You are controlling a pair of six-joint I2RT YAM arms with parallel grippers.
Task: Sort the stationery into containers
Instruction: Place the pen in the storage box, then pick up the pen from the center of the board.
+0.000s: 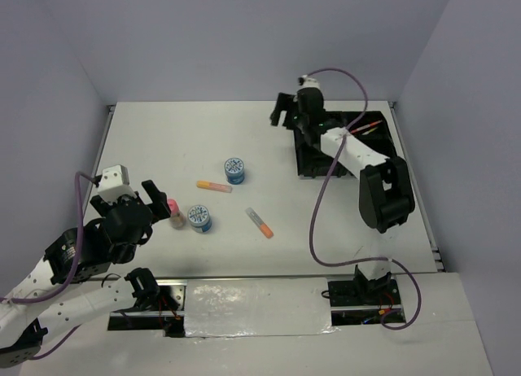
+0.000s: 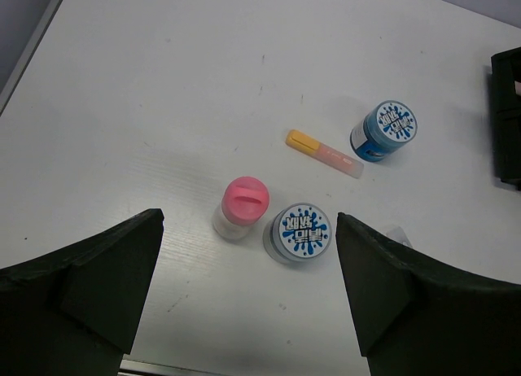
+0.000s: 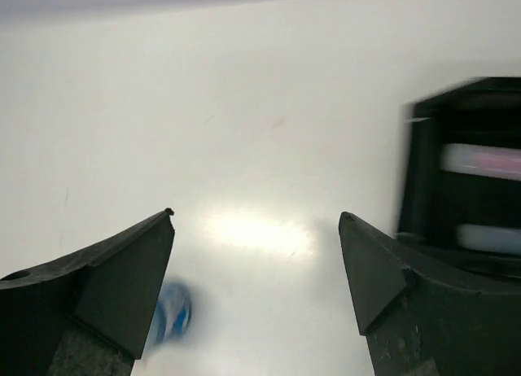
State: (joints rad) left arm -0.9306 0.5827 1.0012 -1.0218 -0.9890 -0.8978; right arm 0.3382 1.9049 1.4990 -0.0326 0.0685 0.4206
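Observation:
A pink-capped bottle (image 1: 174, 213) (image 2: 242, 207) stands beside a blue tub with a patterned lid (image 1: 199, 218) (image 2: 301, 233). My left gripper (image 1: 155, 209) (image 2: 249, 223) is open and empty, just short of both. A second blue tub (image 1: 234, 170) (image 2: 384, 128) stands farther off, with a yellow-and-orange pen (image 1: 213, 185) (image 2: 324, 153) near it. An orange pen (image 1: 260, 223) lies mid-table. The black tray (image 1: 306, 166) (image 3: 464, 189) sits far right and holds pens (image 1: 366, 129). My right gripper (image 1: 286, 115) (image 3: 254, 217) is open and empty over bare table left of the tray.
The right arm lies across most of the tray in the top view. The right wrist view is blurred; it shows a blue tub (image 3: 172, 311) by the left finger. Grey walls enclose the table. The tray's corner (image 2: 506, 115) shows in the left wrist view.

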